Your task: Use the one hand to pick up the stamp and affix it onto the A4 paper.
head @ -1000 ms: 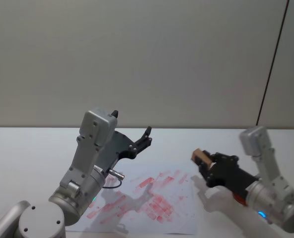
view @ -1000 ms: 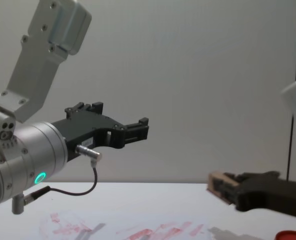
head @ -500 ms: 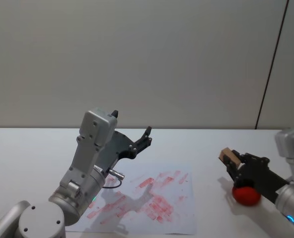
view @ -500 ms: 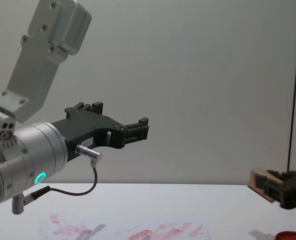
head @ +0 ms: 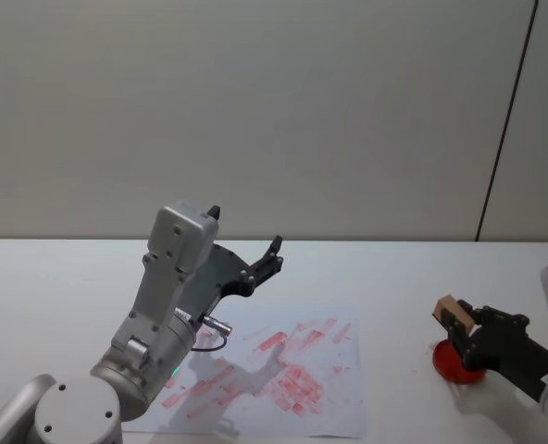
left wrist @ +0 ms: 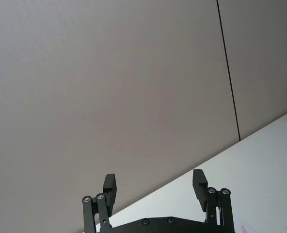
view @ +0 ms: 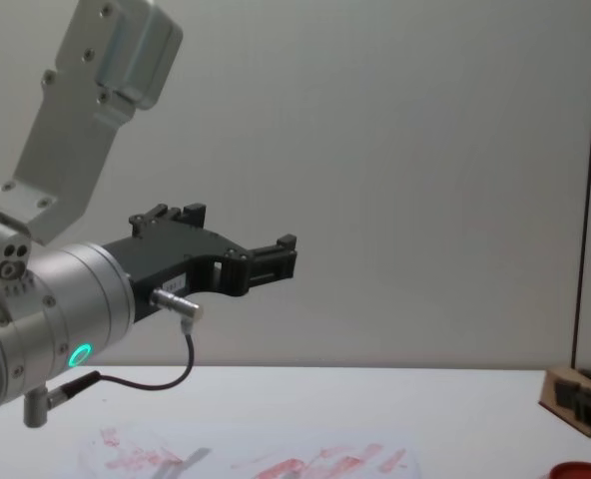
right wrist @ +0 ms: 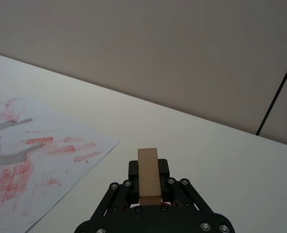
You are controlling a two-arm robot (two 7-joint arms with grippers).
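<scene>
One right gripper [head: 461, 322] around stamp [head: 451, 310]

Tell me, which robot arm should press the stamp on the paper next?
Probably the right. The right gripper already holds the stamp, beside the A4 paper. The left gripper hangs open, raised above the paper.
</scene>
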